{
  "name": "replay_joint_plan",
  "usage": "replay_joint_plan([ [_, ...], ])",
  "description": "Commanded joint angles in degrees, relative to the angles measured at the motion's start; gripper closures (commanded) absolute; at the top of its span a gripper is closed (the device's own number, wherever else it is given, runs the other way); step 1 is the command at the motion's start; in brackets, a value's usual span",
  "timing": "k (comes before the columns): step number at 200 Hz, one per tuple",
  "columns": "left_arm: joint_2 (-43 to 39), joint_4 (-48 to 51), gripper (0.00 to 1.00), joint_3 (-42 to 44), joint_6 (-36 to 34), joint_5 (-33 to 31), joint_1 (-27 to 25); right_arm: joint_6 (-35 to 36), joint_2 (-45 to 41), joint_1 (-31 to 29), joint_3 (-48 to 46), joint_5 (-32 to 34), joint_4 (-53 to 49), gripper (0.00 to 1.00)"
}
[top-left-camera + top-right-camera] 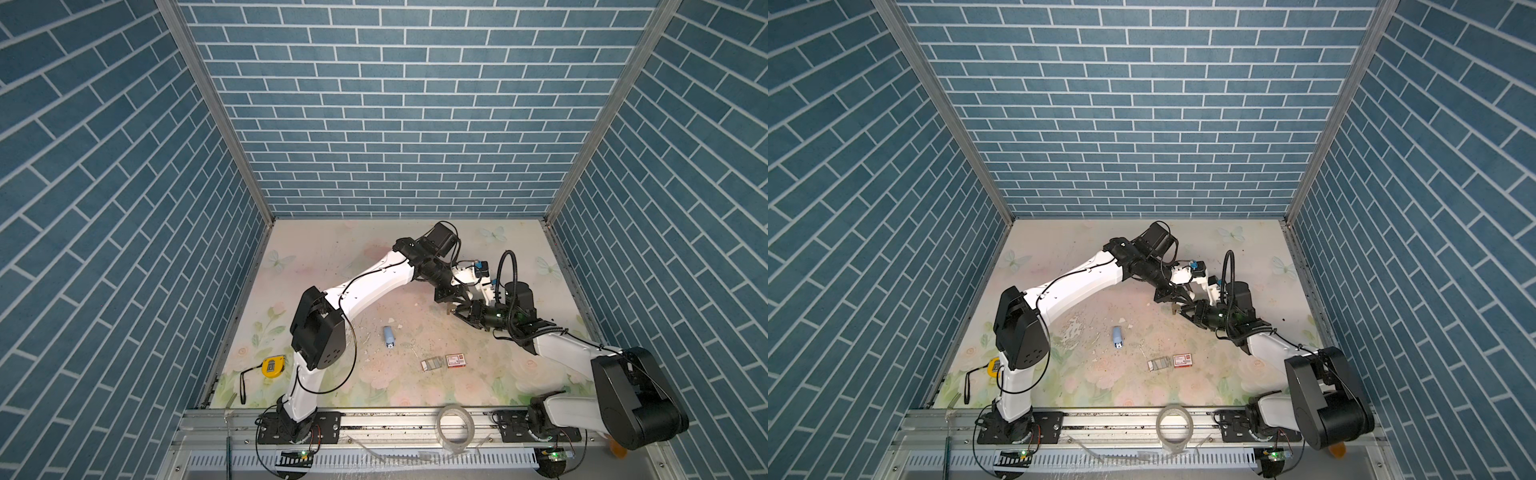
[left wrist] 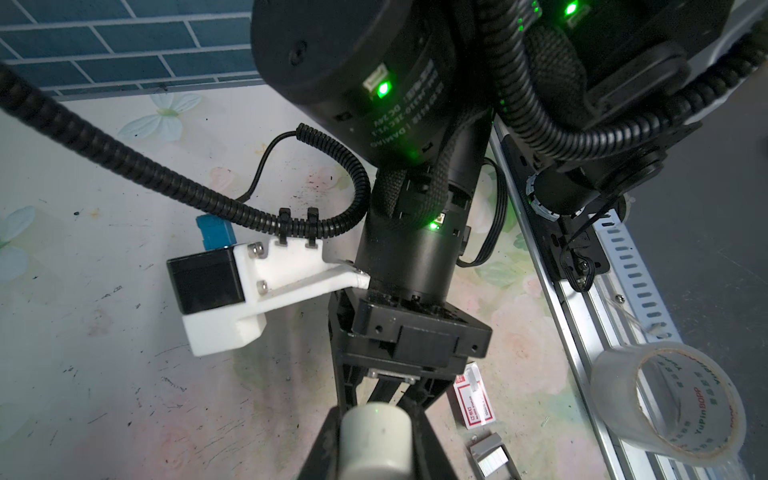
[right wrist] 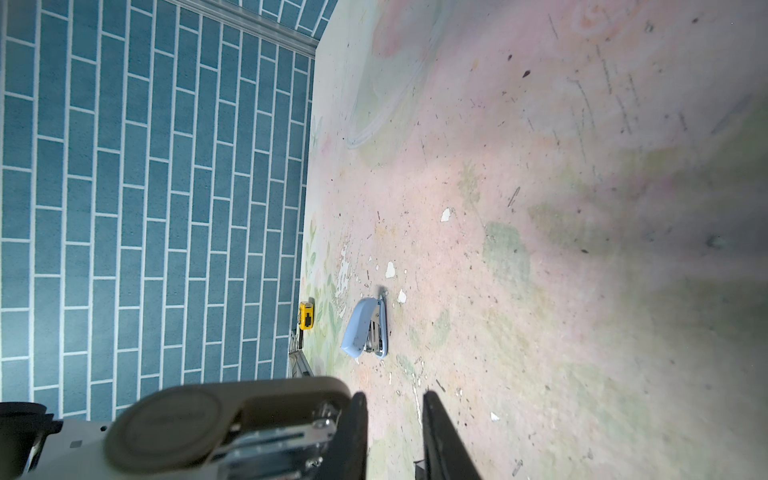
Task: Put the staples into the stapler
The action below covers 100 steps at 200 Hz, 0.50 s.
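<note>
My left gripper [image 2: 376,419] is shut on a beige stapler [image 2: 376,440], held above the table at the right of the middle [image 1: 449,309]. In the right wrist view the beige stapler [image 3: 232,419] shows its metal magazine, right beside one finger of my right gripper [image 3: 395,415]. That gripper is open, with only table between its fingers. The two grippers meet in both top views, left [image 1: 451,304] and right [image 1: 460,311]. The staples [image 1: 431,364] lie as silvery strips in a small grey tray [image 2: 492,459]. A blue stapler [image 1: 388,336] lies on the table, slightly open [image 3: 368,328].
A white-and-red cardboard box [image 1: 456,360] lies next to the staples [image 2: 473,399]. A yellow tape measure [image 1: 272,366] sits at the front left. A roll of clear tape [image 1: 455,426] stands on the front rail. Blue brick walls enclose the table on three sides.
</note>
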<state>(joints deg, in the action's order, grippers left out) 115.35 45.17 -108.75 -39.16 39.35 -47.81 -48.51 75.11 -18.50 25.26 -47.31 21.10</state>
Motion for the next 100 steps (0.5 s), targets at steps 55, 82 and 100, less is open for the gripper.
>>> replay_joint_plan([
  [55, 1.7, -1.7, 1.0, 0.5, 2.3, 0.4, 0.6, 0.3, -2.6, -0.4, -0.6, 1.5, -1.8, 0.73],
  [82, 1.4, -1.7, 0.99, 0.6, 2.7, 0.8, 2.4, 1.7, -4.6, -0.1, -1.0, 3.7, -5.4, 0.72],
  [100, 0.9, -1.9, 1.0, 1.3, 2.9, 1.2, 3.5, 2.9, -5.6, 0.1, -0.7, 5.5, -8.8, 0.71],
])
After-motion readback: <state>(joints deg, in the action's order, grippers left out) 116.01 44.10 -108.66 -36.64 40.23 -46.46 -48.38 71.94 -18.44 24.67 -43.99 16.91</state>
